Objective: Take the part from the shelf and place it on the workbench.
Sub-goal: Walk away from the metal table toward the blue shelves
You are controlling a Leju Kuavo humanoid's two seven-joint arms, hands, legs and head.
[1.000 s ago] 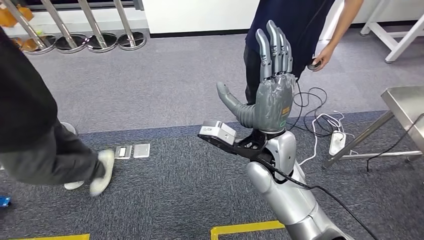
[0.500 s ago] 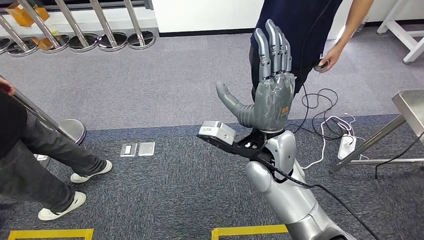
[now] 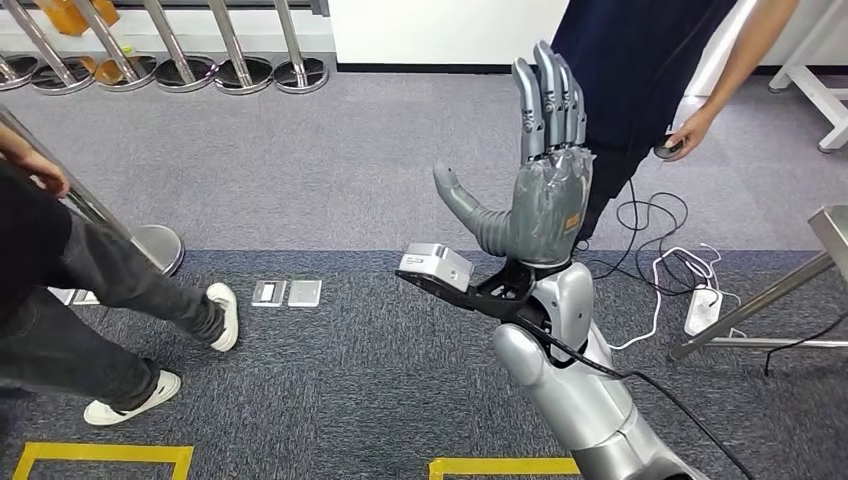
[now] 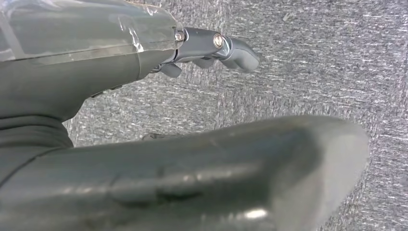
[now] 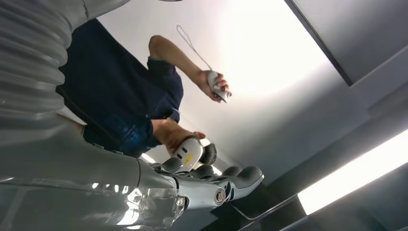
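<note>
Head view: the right hand [image 3: 545, 190] is raised above the carpet [image 3: 330, 180], fingers straight, thumb apart, holding nothing. No part or shelf is visible, so the pickup seems undone. The left hand [image 4: 211, 45] holds nothing; whether its fingers are apart I cannot tell.

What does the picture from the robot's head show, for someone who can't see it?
The robot's right hand is raised, empty, fingers straight up, over grey carpet. A person in dark blue stands behind it, another person walks at the left, and white cables lie on the floor.
</note>
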